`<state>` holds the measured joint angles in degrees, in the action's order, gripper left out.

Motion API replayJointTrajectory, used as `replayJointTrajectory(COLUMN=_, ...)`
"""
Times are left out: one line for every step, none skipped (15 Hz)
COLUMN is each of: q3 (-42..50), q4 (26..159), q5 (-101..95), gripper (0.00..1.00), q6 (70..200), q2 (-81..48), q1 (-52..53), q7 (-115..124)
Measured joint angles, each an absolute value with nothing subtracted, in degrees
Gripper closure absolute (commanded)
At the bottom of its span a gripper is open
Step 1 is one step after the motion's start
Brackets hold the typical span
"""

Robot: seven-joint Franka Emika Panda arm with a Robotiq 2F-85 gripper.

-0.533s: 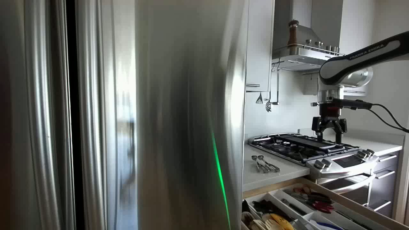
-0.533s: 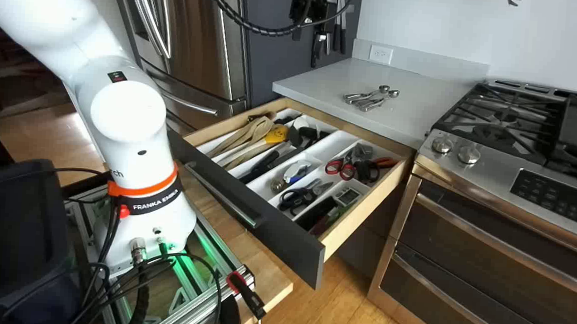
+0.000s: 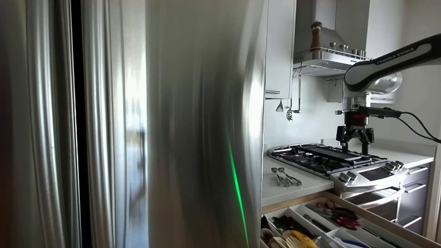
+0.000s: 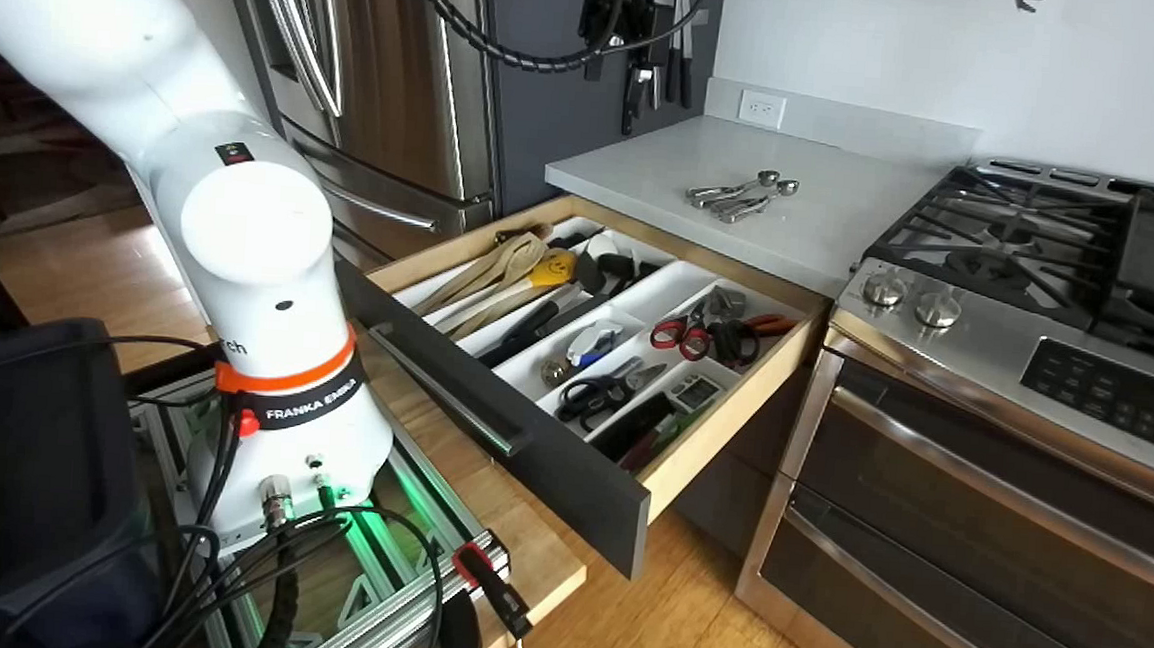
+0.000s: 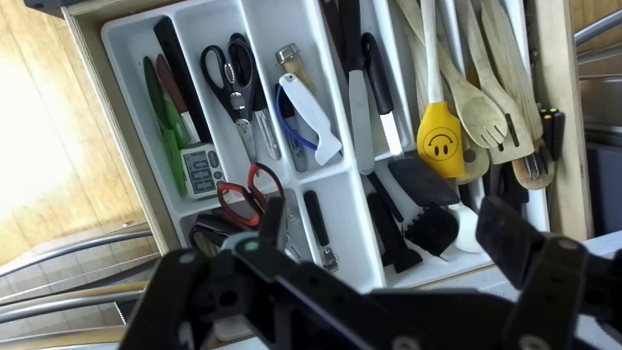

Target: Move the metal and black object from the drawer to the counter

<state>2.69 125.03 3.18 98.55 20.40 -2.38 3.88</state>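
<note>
A small tool with a black handle and a metal end [image 5: 318,226] lies in a white tray compartment of the open drawer [image 4: 576,504]. It also shows, partly hidden, as a dark-handled tool in an exterior view [image 3: 317,223]. My gripper [image 5: 391,228] is open with nothing between its fingers. It points down, well above the drawer contents and apart from the tool. In an exterior view the gripper [image 3: 355,150] hangs higher than the drawer. The counter [image 4: 637,167] is pale grey and lies behind the drawer.
Metal scoops [image 4: 745,194] lie on the counter. Red-handled scissors [image 5: 248,199] lie beside the tool's compartment, black spatulas [image 5: 432,228] on its other side. Wooden spoons [image 5: 481,112] and a yellow spatula [image 5: 441,146] fill another section. A stove [image 4: 1012,250] adjoins the counter.
</note>
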Motion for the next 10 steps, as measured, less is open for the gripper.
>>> replayJointTrajectory(q3=2.69, q4=125.02, q5=3.18, gripper=0.00, q6=98.55, q2=20.40, q1=-2.38, q7=3.88)
replayJointTrajectory(q3=2.58, q4=125.03, q5=3.07, gripper=0.00, q6=98.67, q2=20.37, q1=-2.38, q7=3.88)
replayJointTrajectory(q3=2.22, q4=125.14, q5=2.75, gripper=0.00, q6=99.13, q2=20.27, q1=-2.37, q7=4.01)
replayJointTrajectory(q3=1.44, q4=125.53, q5=2.09, gripper=0.00, q6=99.99, q2=20.03, q1=-2.33, q7=4.47)
replayJointTrajectory(q3=0.34, q4=126.25, q5=1.25, gripper=0.00, q6=101.16, q2=19.70, q1=-2.18, q7=5.10)
replayJointTrajectory(q3=-0.99, q4=127.29, q5=0.50, gripper=0.00, q6=102.63, q2=19.20, q1=-1.91, q7=5.75)
replayJointTrajectory(q3=-2.37, q4=128.49, q5=-0.21, gripper=0.00, q6=104.14, q2=18.55, q1=-1.47, q7=6.42)
replayJointTrajectory(q3=-3.70, q4=129.77, q5=-0.98, gripper=0.00, q6=105.67, q2=17.74, q1=-0.92, q7=7.24)
replayJointTrajectory(q3=-4.95, q4=131.02, q5=-1.73, gripper=0.00, q6=107.27, q2=16.82, q1=-0.34, q7=8.19)
replayJointTrajectory(q3=-6.03, q4=132.25, q5=-2.42, gripper=0.00, q6=108.97, q2=15.84, q1=0.19, q7=9.32)
